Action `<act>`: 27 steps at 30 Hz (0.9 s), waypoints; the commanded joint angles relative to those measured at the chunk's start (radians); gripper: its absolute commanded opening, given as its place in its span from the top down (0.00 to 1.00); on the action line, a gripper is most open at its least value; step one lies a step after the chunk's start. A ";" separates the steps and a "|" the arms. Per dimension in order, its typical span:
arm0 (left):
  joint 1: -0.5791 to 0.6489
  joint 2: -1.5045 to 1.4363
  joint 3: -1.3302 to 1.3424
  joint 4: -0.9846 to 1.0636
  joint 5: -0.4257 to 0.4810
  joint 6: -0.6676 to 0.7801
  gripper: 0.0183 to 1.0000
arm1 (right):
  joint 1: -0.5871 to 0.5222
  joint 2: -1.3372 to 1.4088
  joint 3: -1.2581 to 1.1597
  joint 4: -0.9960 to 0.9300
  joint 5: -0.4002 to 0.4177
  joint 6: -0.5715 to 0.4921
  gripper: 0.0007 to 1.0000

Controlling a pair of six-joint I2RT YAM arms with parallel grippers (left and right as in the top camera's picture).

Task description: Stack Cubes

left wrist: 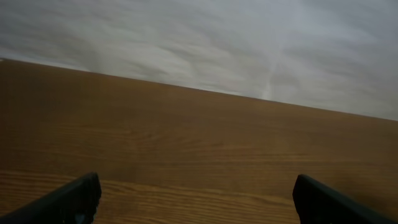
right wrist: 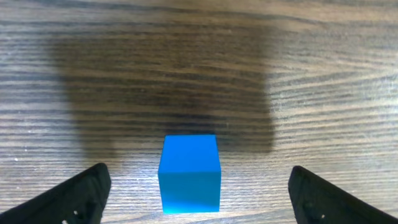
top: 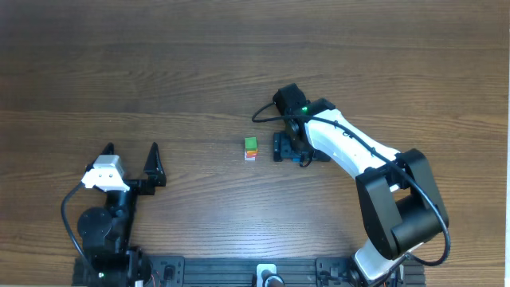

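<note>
Top view: The wooden tabletop (top: 159,64) carries a small cube stack (top: 251,149) near its centre. The green cube (top: 251,143) forms the top layer, with an orange cube (top: 251,150) directly beneath it. The bottom layer appears whitish, but its colour cannot be confirmed. The right arm (top: 374,159) extends from its base at the lower right toward the centre. The right gripper (top: 288,148) sits low over the tabletop just beside the stack, on the stack's right, without touching it. The left arm (top: 107,215) stands at the lower left, well apart from the stack. The left gripper (top: 131,153) is released, with its two dark fingers spread wide.

Left wrist view: Both fingers (left wrist: 74,199) of the left gripper stand far apart with nothing between them. Bare tabletop lies ahead, with a plain grey wall (left wrist: 217,43) beyond its far edge.

Right wrist view: The blue cube (right wrist: 189,174) rests on the tabletop midway between the right gripper's fingers (right wrist: 74,199). The right gripper is released. Its jaws are spread wide, and a clear gap separates each finger from the cube. The gripper's shadow falls on the wood beyond the cube.
</note>
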 commanded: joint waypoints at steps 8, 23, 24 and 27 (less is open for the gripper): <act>0.006 -0.009 -0.005 -0.001 0.013 0.014 0.00 | -0.008 0.021 -0.011 0.014 -0.017 0.008 0.32; 0.006 -0.009 -0.005 -0.001 0.013 0.014 0.00 | -0.007 0.021 -0.023 0.023 -0.021 0.008 0.50; 0.006 -0.009 -0.005 -0.001 0.013 0.015 0.00 | -0.007 0.021 -0.023 0.024 -0.021 0.008 0.51; 0.006 -0.009 -0.005 -0.001 0.013 0.014 0.00 | -0.006 0.021 -0.023 0.024 -0.021 0.008 0.53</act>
